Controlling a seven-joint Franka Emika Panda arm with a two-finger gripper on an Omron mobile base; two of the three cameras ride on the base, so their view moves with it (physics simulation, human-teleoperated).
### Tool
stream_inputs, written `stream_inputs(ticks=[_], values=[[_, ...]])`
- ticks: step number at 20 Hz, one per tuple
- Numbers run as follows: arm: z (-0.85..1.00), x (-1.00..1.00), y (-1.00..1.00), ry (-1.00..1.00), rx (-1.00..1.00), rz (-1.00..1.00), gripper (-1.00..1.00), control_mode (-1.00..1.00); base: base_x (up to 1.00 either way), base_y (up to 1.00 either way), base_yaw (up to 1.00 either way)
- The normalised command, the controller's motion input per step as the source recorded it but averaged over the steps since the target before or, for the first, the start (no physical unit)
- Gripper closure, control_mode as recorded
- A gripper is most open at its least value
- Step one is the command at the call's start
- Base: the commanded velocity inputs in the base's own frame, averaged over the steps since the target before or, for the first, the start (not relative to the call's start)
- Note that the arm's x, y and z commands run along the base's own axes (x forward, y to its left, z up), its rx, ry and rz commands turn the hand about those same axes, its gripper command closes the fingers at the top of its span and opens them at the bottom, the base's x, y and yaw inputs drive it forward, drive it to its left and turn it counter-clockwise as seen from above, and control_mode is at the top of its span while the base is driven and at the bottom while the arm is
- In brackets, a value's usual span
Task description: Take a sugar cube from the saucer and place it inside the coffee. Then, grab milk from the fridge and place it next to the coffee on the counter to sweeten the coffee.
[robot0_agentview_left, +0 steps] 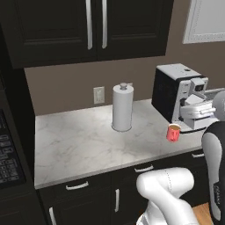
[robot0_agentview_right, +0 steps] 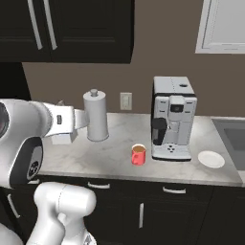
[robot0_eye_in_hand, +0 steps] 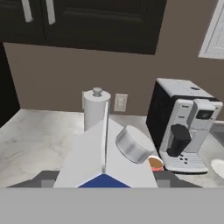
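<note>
kitchen for sure | marble counter [robot0_agentview_left: 79,145] on black cabinets [robot0_agentview_left: 88,193] | coffee machine [robot0_agentview_right: 173,119] on it, paper-towel holder [robot0_agentview_right: 96,117] left of that

No text, label, brand or number can be read: the keypad panel [robot0_agentview_left: 9,158] at the left edge of the left base view and the coffee machine [robot0_agentview_right: 173,118] carry only blurred marks too small to make out.

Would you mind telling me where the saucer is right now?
The saucer sits on the counter in the right base view, just right of the coffee machine, on the far side from the red coffee mug.
</note>
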Motion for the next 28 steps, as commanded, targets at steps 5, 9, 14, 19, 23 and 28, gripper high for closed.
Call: stream_inputs(ticks=[5,9,14,19,23,28], values=[[-0.32,0.36,-0.57,0.0,0.07,0.14,1.0,-1.0,0.0,0.0,0.0],[-0.36,0.26,-0.61,0.0,0.0,0.11,1.0,-1.0,0.0,0.0,0.0],[-0.31,0.22,-0.49,0.0,0.0,0.1,1.0,-1.0,0.0,0.0,0.0],[-0.23,0.08,-0.26,0.0,0.0,0.11,1.0,-1.0,0.0,0.0,0.0],[-0.22,0.0,-0.01,0.0,0.0,0.06,1.0,-1.0,0.0,0.0,0.0],[-0.2,0.03,-0.04,-0.01,0.0,0.0,1.0,-1.0,0.0,0.0,0.0]])
